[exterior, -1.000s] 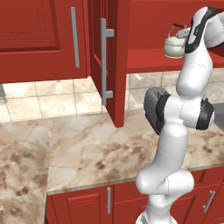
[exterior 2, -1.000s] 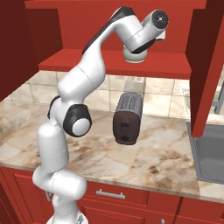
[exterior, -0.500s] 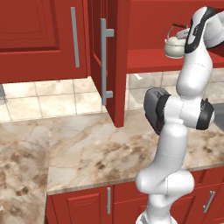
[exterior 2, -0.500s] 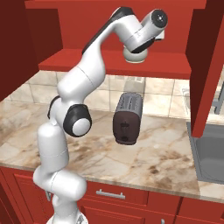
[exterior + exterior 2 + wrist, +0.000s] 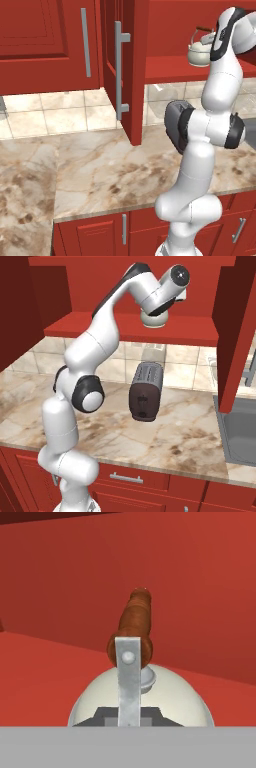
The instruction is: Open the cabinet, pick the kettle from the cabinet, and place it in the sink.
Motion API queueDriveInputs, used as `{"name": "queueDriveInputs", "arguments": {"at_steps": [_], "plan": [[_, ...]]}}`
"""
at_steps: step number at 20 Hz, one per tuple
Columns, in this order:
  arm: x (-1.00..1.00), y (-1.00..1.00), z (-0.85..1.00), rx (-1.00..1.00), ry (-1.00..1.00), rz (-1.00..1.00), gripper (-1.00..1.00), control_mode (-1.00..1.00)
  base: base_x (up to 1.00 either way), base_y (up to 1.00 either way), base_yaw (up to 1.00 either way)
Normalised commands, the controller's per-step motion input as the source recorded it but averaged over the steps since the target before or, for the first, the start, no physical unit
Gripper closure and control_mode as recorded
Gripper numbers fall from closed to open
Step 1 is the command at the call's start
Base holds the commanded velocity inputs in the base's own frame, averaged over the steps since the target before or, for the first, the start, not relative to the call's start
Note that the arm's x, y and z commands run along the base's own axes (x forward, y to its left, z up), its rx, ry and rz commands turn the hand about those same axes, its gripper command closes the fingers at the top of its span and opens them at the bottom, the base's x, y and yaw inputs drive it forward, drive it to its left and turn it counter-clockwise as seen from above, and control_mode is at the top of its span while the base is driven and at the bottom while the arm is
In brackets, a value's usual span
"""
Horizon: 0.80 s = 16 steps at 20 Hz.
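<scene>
Kettle [image 5: 154,318] body apparently behind gripper [image 5: 162,308]

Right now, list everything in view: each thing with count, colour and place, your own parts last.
tall red wooden cabinet: one, red, above the counter, doors swung open.
small round cream-white kettle: one, cream with a reddish-brown handle bar, on the cabinet's red shelf.
boxy grey and dark-brown toaster: one, on the counter below the shelf.
marble counter: one, beige-brown veined, over red lower cupboards.
short red upper cupboard: one, left of the open cabinet, closed.
grey metal sink: one, grey, right end of the counter.
tiled backsplash: cream tiles, behind the counter.
white arm: one, reaching up into the cabinet.
fingers: shut at the kettle's handle; the grip itself is hidden.
</scene>
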Motion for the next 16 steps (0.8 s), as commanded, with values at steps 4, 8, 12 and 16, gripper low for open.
{"name": "queueDriveInputs", "arguments": {"at_steps": [4,8,12,16], "plan": [[-0.34,-0.05,0.0,0.0,0.0,0.0,1.0,-1.0,0.0,0.0,0.0],[-0.47,-0.1,-0.01,0.0,0.0,0.0,1.0,-1.0,0.0,0.0,0.0],[-0.5,-0.1,0.0,0.0,-0.01,0.0,1.0,-1.0,0.0,0.0,0.0],[-0.57,0.02,0.0,0.0,-0.03,0.0,1.0,-1.0,0.0,0.0,0.0]]}}
